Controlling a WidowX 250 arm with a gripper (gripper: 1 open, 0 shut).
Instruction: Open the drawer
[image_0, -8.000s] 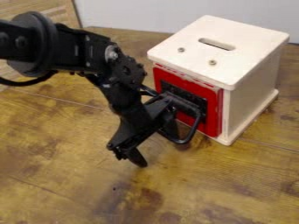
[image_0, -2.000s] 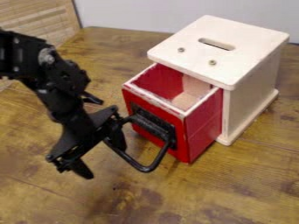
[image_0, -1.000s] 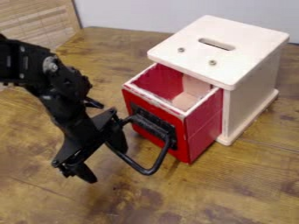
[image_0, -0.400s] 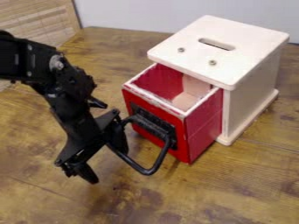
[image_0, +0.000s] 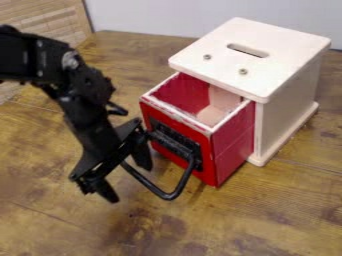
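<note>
**Red drawer pulled out, black arm beside its handle**

A red drawer (image_0: 198, 128) stands pulled well out of a cream-white cube cabinet (image_0: 274, 75) on a worn wooden tabletop (image_0: 254, 215). Its open top shows a pale inner wall. A large black loop handle (image_0: 171, 175) juts from the front panel toward the tabletop's near side. The black robot arm reaches down at left, its gripper (image_0: 107, 172) with fingers spread, just beside the handle, gripping nothing. Bare wood lies open in front and to the right. Compared with a second ago, the arm sits slightly closer to the drawer; the drawer itself is unchanged.
</note>
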